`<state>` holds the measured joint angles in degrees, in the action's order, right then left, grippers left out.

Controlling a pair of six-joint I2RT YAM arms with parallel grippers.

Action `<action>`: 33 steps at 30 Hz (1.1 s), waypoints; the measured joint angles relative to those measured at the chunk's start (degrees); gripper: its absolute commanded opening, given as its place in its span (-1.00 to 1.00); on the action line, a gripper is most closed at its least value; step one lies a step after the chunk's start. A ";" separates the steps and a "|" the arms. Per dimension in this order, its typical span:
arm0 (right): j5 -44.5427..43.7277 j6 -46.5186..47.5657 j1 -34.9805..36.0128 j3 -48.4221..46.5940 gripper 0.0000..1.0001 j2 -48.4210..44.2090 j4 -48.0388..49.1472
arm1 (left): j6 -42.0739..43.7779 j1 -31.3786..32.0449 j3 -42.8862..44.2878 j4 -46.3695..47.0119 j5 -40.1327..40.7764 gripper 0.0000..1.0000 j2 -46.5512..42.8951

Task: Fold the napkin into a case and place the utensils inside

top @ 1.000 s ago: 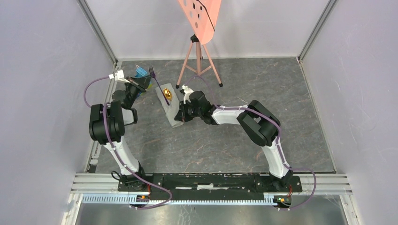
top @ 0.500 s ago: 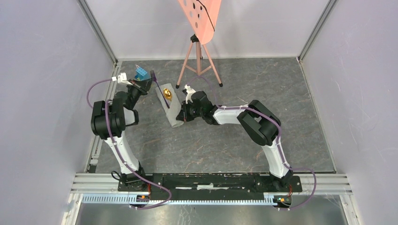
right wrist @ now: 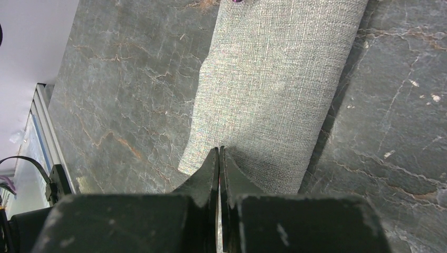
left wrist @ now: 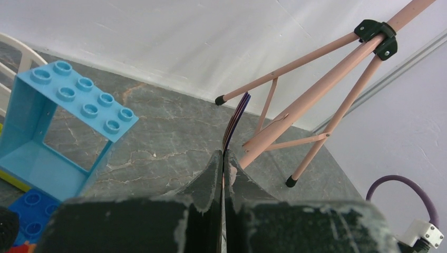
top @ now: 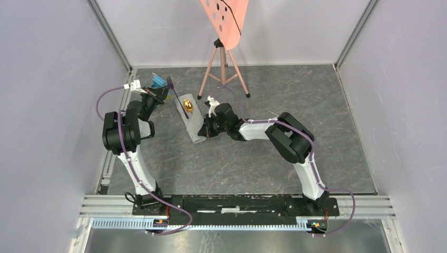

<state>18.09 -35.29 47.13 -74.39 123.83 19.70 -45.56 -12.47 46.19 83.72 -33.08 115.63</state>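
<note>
Grey woven cloth pouch lies left of the table's middle, the small shiny gold spoon at its mouth. The left gripper, clamped on the thin purple fork, has edged nearer, probably feeding it in. The right gripper, jaws together, steadies the pouch's end.

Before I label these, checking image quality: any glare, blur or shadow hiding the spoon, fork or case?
Top view: evenly lit, sharp; glare only on the spoon bowl. Left wrist: fork sharp, a thin edge-on sliver. Right wrist: case weave crisp, shadow along its right edge.
</note>
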 measured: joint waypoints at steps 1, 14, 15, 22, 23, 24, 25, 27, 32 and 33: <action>0.00 -0.02 0.00 0.00 -1.00 0.00 0.04 | 0.00 0.00 -0.04 -0.07 0.00 -0.95 0.28; 0.04 -0.68 0.00 0.28 -1.00 0.00 0.81 | 0.02 0.20 -0.42 -1.62 0.13 -0.95 0.37; 0.04 -0.72 0.00 0.28 -1.00 0.00 0.79 | 0.02 0.26 -0.42 -1.84 0.13 -0.95 0.37; 0.02 -0.90 0.00 0.72 -1.00 0.00 1.25 | 0.31 1.01 -0.42 -5.29 0.17 -0.95 0.24; 0.02 -0.92 0.00 0.79 -1.00 0.00 1.25 | 0.72 1.11 -0.44 -6.05 0.22 -0.95 0.09; 0.02 -0.92 0.00 0.83 -1.00 0.00 1.27 | 1.11 1.18 -0.48 -6.58 0.37 -0.95 -0.15; 0.02 -0.94 0.00 0.83 -1.00 0.00 1.31 | 1.40 1.27 -0.61 -7.02 0.52 -0.95 -0.46; 0.02 -0.94 0.00 0.83 -1.00 0.00 1.33 | 1.77 1.36 -0.96 -7.43 0.92 -0.95 -1.11; -0.04 -0.94 0.00 0.96 -1.00 0.00 1.55 | 1.77 1.36 -1.62 -7.80 1.68 -0.95 -1.70; -0.07 -0.94 0.00 1.03 -1.00 0.00 1.62 | 1.75 1.36 -2.05 -8.02 1.95 -0.95 -1.86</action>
<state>18.02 -36.23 47.13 -73.36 123.83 21.32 -43.81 -11.11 44.14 75.70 -31.14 113.78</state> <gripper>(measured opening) 0.004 0.033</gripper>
